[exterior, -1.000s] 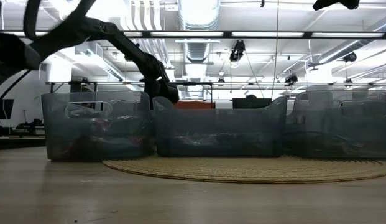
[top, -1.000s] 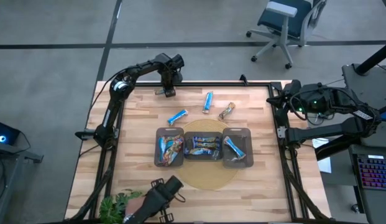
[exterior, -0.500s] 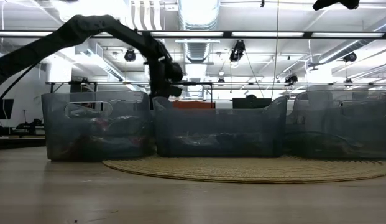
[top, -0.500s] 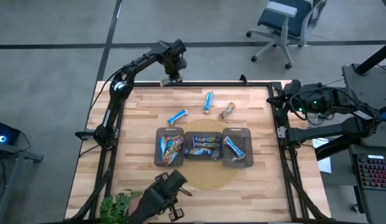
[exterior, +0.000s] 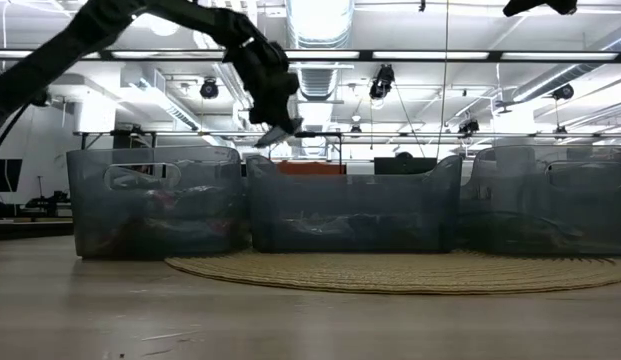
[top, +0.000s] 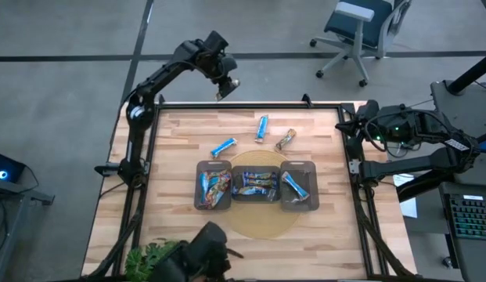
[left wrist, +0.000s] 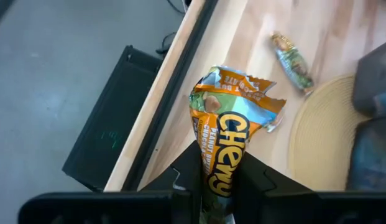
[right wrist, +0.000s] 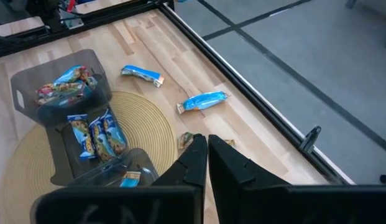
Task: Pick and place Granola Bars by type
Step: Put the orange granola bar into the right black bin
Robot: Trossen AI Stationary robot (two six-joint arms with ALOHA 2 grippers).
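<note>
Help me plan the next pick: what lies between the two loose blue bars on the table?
Bare wood only, seen in the high view, between the lower blue bar and the upper blue bar.

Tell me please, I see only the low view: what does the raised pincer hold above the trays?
Observer: The left pincer is shut on an orange Chewy bar.
Operator: Is it over a tray?
Observer: No. In the high view it shows about at the far edge of the table, not over any tray.
Operator: How many bars lie loose on the table?
Observer: Three: two blue bars and one brownish bar.
</note>
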